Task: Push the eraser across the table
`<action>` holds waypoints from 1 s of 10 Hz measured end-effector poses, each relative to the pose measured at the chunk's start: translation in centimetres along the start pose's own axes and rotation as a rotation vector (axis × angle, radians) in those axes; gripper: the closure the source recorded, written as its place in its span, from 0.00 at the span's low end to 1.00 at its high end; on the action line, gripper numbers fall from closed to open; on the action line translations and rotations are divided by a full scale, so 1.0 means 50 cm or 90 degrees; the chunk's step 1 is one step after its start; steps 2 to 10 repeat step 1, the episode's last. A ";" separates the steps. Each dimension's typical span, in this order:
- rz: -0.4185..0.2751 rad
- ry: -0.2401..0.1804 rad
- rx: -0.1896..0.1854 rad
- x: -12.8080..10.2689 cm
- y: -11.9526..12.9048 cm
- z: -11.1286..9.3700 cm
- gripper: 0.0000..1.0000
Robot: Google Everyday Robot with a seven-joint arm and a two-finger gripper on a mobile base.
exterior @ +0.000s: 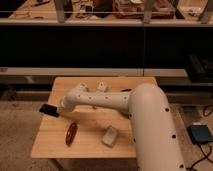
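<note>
Right now the eraser (48, 109) sits at the left edge of the table (95, 142), about halfway along that edge. It is a small, flat, black block, and part of it sticks out past the edge, over the floor.

The end effector (60, 110) is just beside the eraser, on its right side, low over the wood. It looks like it touches the eraser or nearly does, but I cannot tell which. I also cannot tell how the end effector stands, because the white arm (107, 99) hides it from here.

The arm is thick and white with small dark dots on it. It reaches from the lower right, across the middle of the table, over to the left edge.

A reddish-brown long thing (71, 133) lies near the front edge, toward the front left corner, a little tilted. A whitish block (110, 136) lies near the front edge too, close to the middle, just beside the arm. Two small pale things (101, 86) sit near the back edge, behind the arm.
</note>
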 end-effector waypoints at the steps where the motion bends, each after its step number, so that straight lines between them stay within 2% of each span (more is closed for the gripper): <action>1: 0.001 0.001 0.000 0.001 0.001 -0.001 0.70; 10: 0.001 0.001 0.000 0.001 0.001 -0.001 0.70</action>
